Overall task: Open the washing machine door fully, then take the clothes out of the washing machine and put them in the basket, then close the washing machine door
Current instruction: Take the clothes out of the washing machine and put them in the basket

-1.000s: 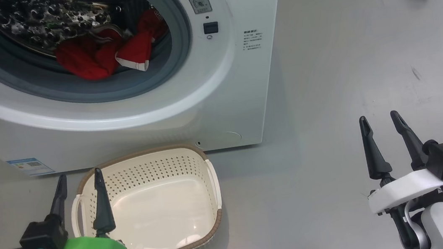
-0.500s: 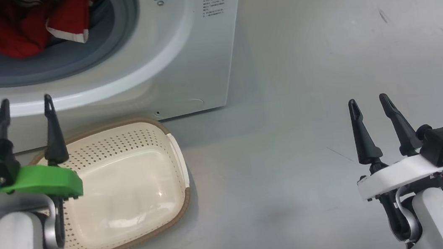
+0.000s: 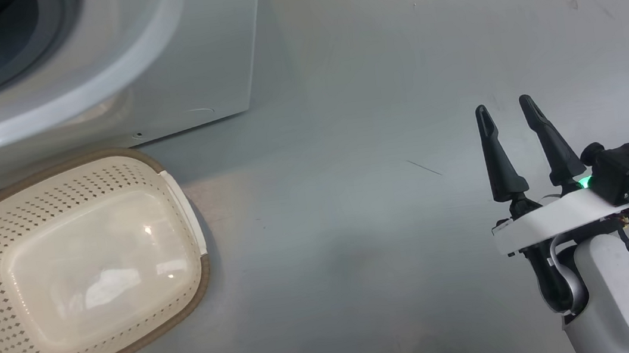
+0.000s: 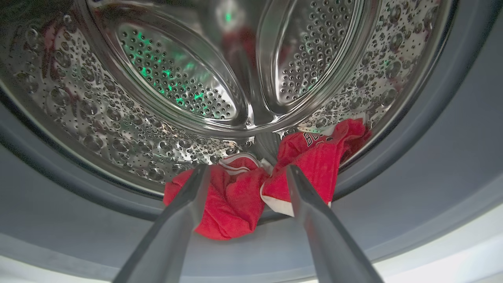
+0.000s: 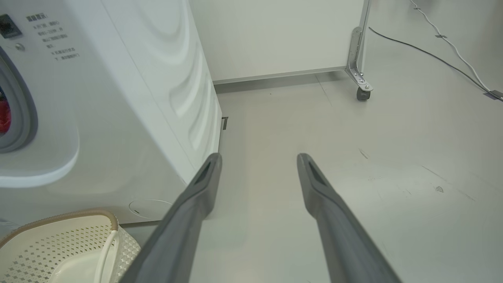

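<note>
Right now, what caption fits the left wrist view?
Open left gripper aimed at red clothes heaped at the front of the washing machine drum.

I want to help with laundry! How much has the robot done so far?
Done: the washing machine stands open, its drum in plain sight. In hand: the open left gripper aims at the red clothes at the drum's front, no grip yet. Left: put them into the empty basket, then shut the door. The right gripper hangs open over the floor.
</note>
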Robot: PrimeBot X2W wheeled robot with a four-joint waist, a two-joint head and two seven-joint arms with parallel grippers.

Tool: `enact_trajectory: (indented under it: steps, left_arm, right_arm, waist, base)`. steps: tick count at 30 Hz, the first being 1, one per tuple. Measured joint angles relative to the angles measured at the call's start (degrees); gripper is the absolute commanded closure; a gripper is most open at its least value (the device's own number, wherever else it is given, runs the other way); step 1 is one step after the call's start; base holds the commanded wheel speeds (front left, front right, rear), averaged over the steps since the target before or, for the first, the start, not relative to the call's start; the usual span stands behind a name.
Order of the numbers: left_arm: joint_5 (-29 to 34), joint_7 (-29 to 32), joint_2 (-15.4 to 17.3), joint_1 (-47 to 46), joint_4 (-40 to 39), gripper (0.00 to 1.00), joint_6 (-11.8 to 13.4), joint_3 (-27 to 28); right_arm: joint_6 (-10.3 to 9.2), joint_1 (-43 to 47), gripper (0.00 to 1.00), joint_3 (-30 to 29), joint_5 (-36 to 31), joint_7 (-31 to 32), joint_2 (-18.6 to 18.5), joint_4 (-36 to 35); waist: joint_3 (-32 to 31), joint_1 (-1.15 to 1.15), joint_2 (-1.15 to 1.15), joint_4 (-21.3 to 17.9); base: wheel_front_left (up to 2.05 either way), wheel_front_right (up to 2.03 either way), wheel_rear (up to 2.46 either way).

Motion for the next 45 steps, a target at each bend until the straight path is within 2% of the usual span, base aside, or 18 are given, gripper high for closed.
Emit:
enact_trajectory:
  steps: [10,19,24,45]
  left_arm:
    - [6.3,7.2,4.1,-7.8,8.4,0.00,0.2,-0.5]
    - [8.9,10.8,5.0,-12.2,14.6,0.00,0.2,3.2]
    - [12.7,12.7,7.2,-15.2,16.1,0.00,0.3,4.8]
    - [15.9,16.3,5.1,-21.3,22.6,0.00,0.5,6.5]
  right_arm:
    - [0.01,-2.5,0.00,0.5,1.7,0.0,0.4,0.3]
    - [0.01,-2.7,0.00,0.5,1.9,0.0,0.6,1.1]
    - [0.01,-3.5,0.00,0.6,2.3,0.0,0.7,1.0]
    - [0.01,-4.8,0.00,1.3,2.8,0.0,0.7,1.0]
  waist:
    - [4.3,0.00,0.00,-3.4]
    - [5.7,0.00,0.00,-4.8]
    - [6.5,0.00,0.00,-5.1]
    - [9.0,0.00,0.00,-5.6]
  base:
    - [0.00,0.00,0.00]
    - [0.00,0.00,0.00]
    - [0.00,0.00,0.00]
    - [0.00,0.00,0.00]
